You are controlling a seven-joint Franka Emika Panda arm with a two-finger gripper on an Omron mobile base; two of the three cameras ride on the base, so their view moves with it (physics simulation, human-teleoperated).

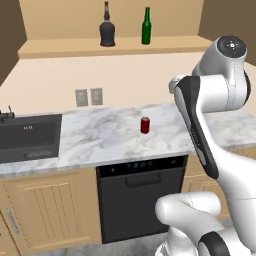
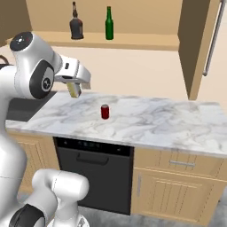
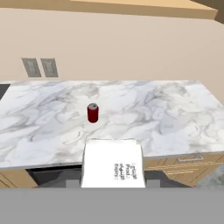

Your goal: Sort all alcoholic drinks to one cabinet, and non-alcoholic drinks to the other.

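Four drinks are in view: two bottles, one can, one carton.

The black bottle (image 1: 107, 31) and the green bottle (image 1: 146, 26) both stand upright, long axes vertical and necks pointing up, near each other on the tan floor of the open cabinet (image 1: 65, 47) above the counter, the black one to the left in both base views. The same cabinet's open door (image 2: 200, 48), with a long grey bar handle (image 2: 214, 37), hangs at the right of the right base view.

The one red can (image 1: 145, 125) stands upright, silver top up, alone near the middle of the marble counter (image 2: 168, 122).

The one white carton (image 3: 113, 163) is clamped in the tool (image 2: 74, 90), held in the air above the counter's front edge, nearer the camera than the can. In the hand view its flat white face fills the space between the fingers, with small dark print running along its length; its long axis runs away from the tool toward the can.

Around them: two grey wall outlets (image 1: 89, 96) side by side behind the counter, one dark sink (image 1: 29, 136) at the counter's left end, one black dishwasher (image 1: 140, 197) beneath the can, and light-wood base cabinets (image 2: 177, 188) on either side.
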